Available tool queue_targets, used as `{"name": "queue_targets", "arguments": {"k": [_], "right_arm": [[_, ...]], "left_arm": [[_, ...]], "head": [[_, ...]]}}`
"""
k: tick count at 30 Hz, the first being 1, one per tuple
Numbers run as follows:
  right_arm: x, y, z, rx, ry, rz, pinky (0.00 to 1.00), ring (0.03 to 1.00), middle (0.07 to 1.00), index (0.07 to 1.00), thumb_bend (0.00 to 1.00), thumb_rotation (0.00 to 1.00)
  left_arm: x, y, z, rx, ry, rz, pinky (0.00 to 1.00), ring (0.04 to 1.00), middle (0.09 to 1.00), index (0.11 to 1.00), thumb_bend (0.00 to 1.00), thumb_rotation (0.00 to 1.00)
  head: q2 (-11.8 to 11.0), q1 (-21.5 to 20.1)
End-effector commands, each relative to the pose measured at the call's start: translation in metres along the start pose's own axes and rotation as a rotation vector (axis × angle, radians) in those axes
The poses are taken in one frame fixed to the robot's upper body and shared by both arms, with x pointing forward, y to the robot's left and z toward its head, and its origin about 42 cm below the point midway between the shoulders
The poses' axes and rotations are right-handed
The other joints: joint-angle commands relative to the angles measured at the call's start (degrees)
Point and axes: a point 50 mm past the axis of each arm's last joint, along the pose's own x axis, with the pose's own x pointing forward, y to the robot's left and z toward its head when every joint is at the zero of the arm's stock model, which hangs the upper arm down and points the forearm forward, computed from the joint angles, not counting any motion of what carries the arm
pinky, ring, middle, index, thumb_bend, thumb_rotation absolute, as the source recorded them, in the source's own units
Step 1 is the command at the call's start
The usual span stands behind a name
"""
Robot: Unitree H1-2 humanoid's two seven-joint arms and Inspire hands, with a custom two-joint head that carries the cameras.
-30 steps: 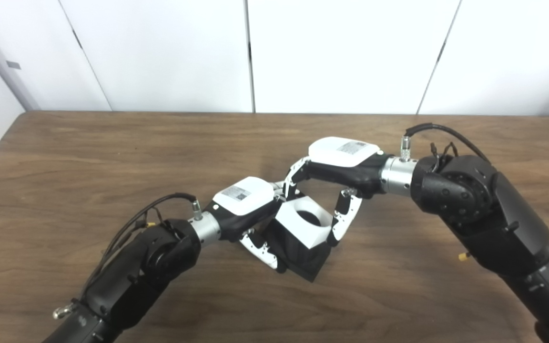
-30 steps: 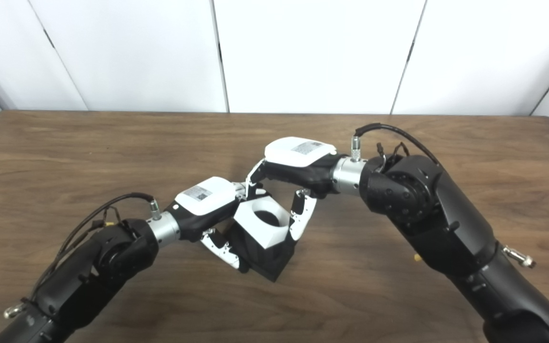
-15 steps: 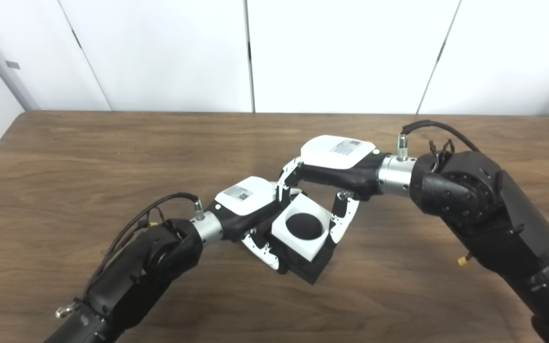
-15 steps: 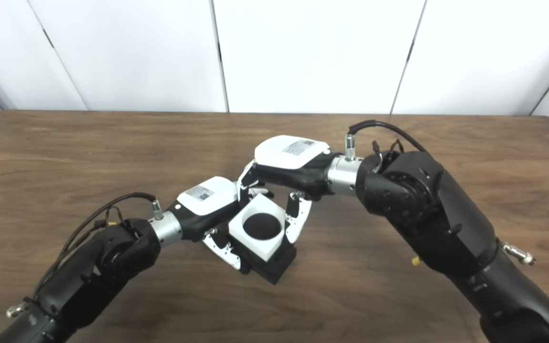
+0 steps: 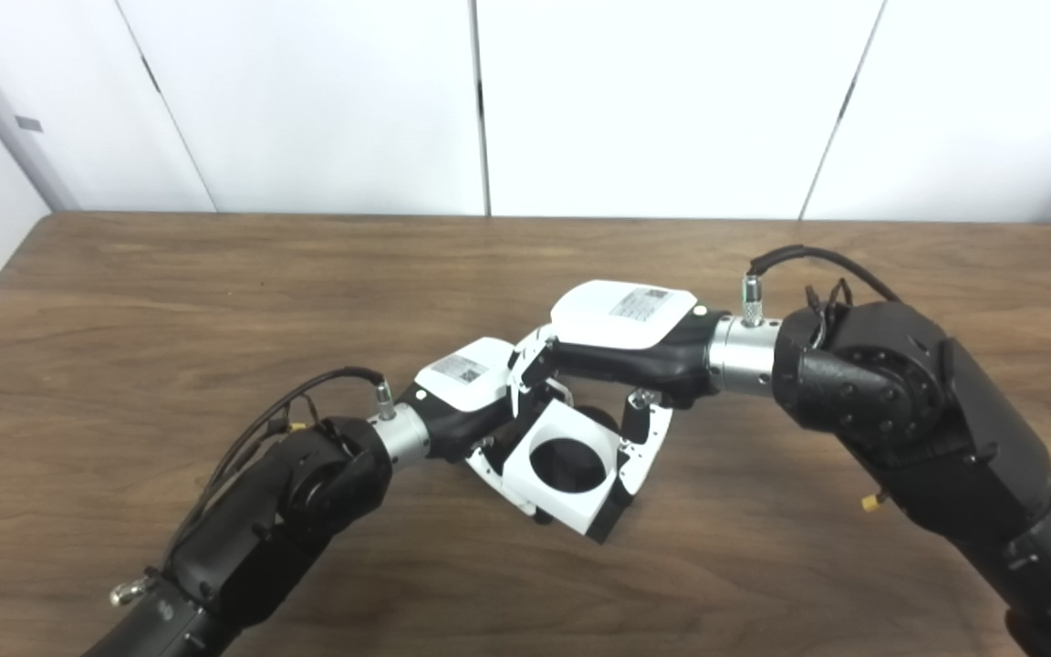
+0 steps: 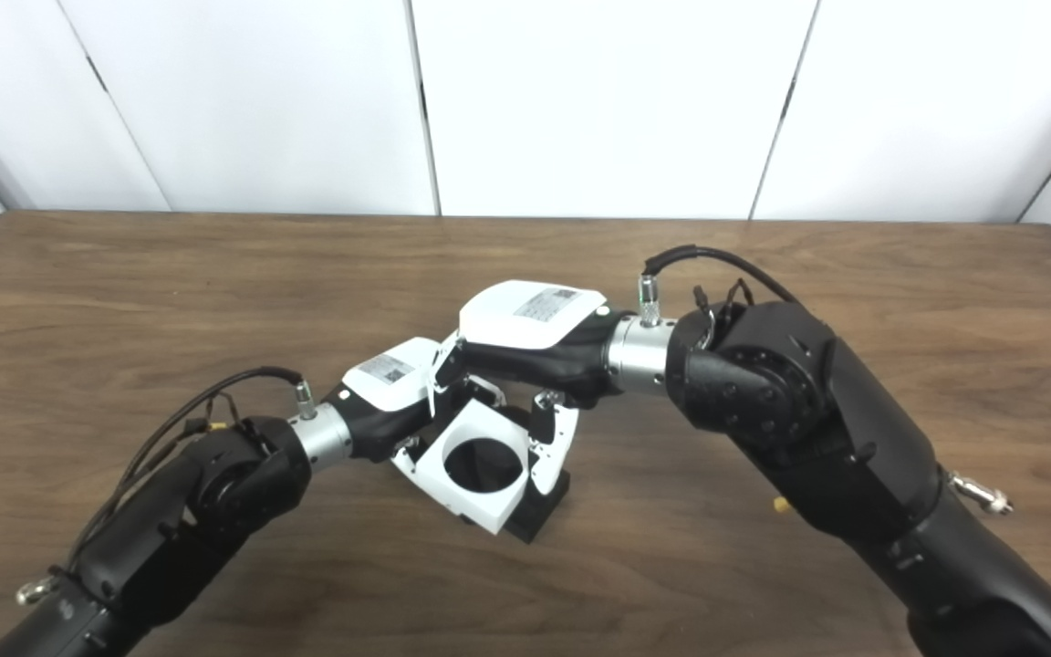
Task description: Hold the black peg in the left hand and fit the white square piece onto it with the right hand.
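Seating the white piece (image 5: 561, 466) on the peg (image 6: 539, 509) mid-surface (image 5: 124, 301), right hand (image 5: 621, 328) pinching it, left hand (image 5: 466, 388) clasping the base, needing a shift back and right to line its hole up with the peg next.

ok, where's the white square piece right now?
Table centre, both views: white square piece sits between the right hand and left hand, over the black peg.

Brown wooden table (image 5: 170, 274), white panelled wall (image 5: 653, 100) behind it
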Motion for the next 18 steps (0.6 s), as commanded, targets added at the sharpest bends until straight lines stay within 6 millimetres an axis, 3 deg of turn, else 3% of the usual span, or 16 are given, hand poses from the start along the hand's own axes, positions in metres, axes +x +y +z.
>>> {"name": "queue_targets", "arguments": {"k": [1,18], "right_arm": [[-0.001,-0.002,-0.005,-0.015,0.004,-0.002,0.76,0.844,0.744,0.476,0.52,0.13],[-0.003,-0.016,-0.026,-0.041,0.071,-0.05,0.74,0.851,0.757,0.479,0.52,0.13]], "left_arm": [[-0.002,-0.025,-0.003,0.038,0.049,-0.12,0.9,0.972,0.927,0.493,0.52,0.08],[-0.005,-0.025,-0.004,0.019,0.055,-0.13,0.92,0.98,0.925,0.493,0.52,0.08]], "head": [[0.05,0.16],[0.35,-0.58]]}}
